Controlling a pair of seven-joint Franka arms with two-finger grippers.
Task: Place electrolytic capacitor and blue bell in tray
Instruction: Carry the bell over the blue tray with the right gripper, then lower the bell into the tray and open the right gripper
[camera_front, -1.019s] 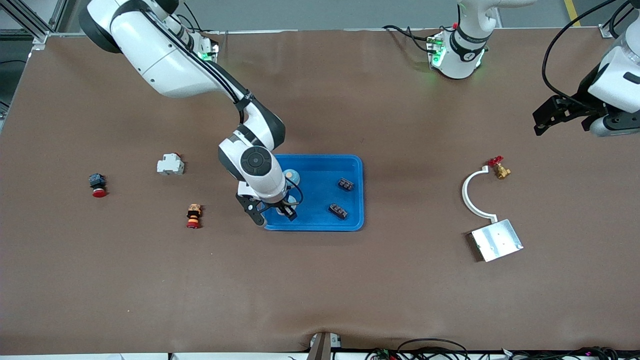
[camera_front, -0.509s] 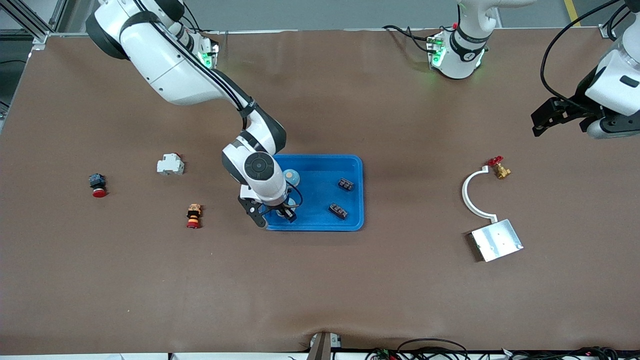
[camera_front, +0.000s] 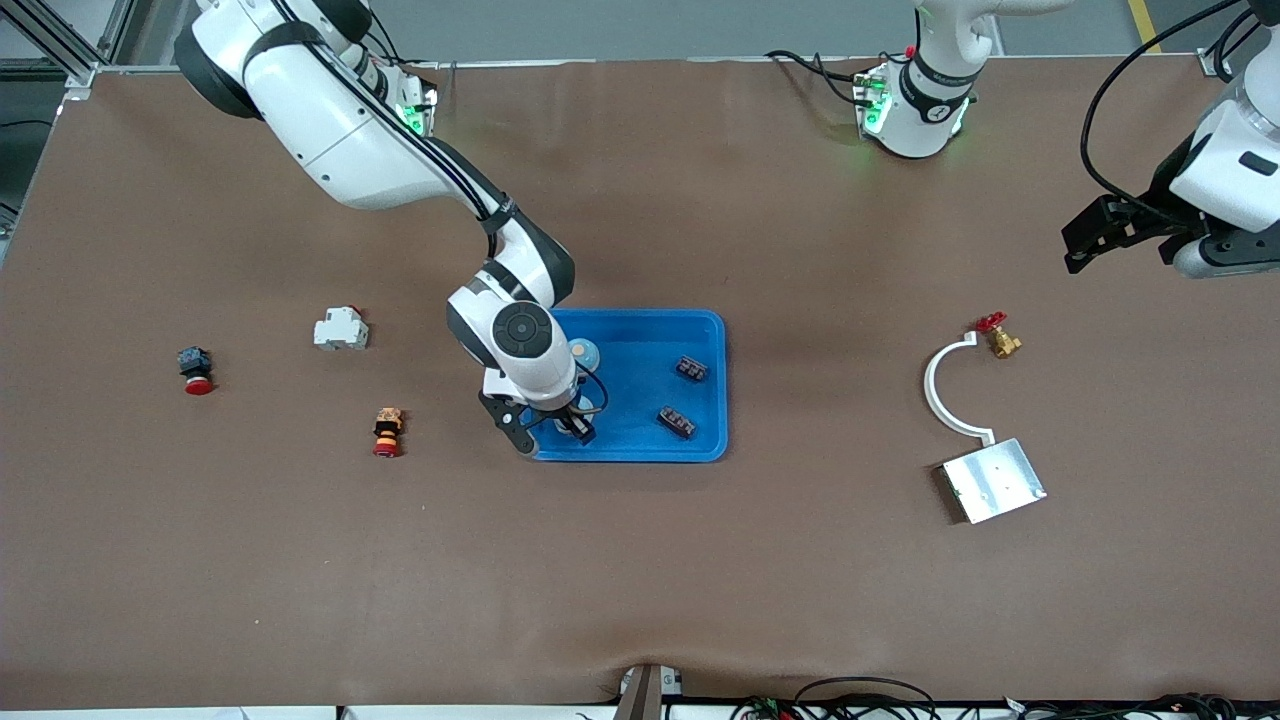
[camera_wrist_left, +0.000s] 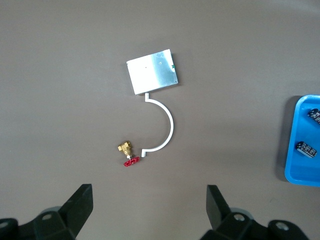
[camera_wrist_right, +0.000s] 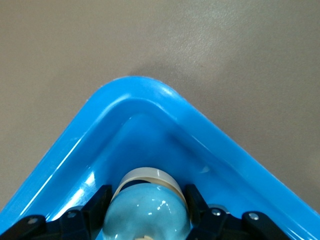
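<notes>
The right gripper (camera_wrist_right: 147, 210) clamps the blue bell (camera_wrist_right: 147, 212) inside the tray (camera_wrist_right: 75, 145), hiding its base; the left gripper (camera_wrist_left: 150, 207) waits open.

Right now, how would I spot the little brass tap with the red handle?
Find the silver metal plate toward the left arm's end of the table. A white curved strip arcs away from it, and the brass tap sits at the strip's farther tip. Nothing else nearby is gold with a red knob.

White breaker block (camera_front: 341, 328), red pushbutton (camera_front: 196, 371), orange-red button (camera_front: 387, 431) toward the right arm's end from the claw, silver plate (camera_front: 993, 480), white curved bracket (camera_front: 943, 385), brass valve (camera_front: 999, 337) well apart toward the left arm's end.
</notes>
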